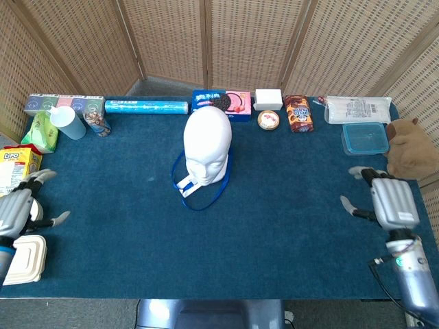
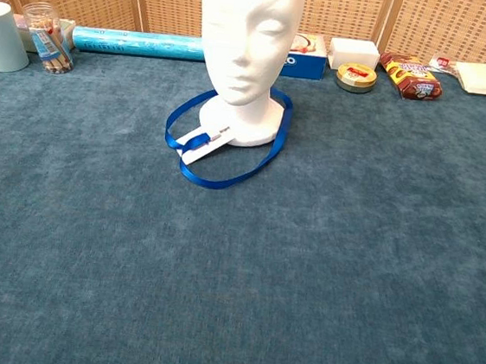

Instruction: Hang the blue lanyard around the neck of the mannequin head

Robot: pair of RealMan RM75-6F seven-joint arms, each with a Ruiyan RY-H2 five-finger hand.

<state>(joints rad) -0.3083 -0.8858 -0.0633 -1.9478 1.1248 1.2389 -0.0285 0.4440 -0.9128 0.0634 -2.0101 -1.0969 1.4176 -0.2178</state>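
Note:
The white mannequin head [image 1: 207, 144] [image 2: 249, 35] stands upright near the middle of the blue table. The blue lanyard [image 1: 203, 199] [image 2: 226, 175] lies looped around its base, with the white badge end [image 2: 205, 142] on the cloth in front. My left hand [image 1: 19, 210] is at the table's left edge, fingers apart and holding nothing. At the right edge my right hand [image 1: 392, 203] is likewise spread and holds nothing. Neither hand shows in the chest view.
Along the back edge stand a blue roll [image 1: 146, 107], a cookie box [image 1: 221, 103], a round tin [image 1: 268, 120], a snack pack [image 1: 298, 114] and a white cup [image 1: 67, 122]. A clear container [image 1: 364, 138] and plush toy [image 1: 409, 147] sit right; boxes and bowls [image 1: 24, 258] sit left.

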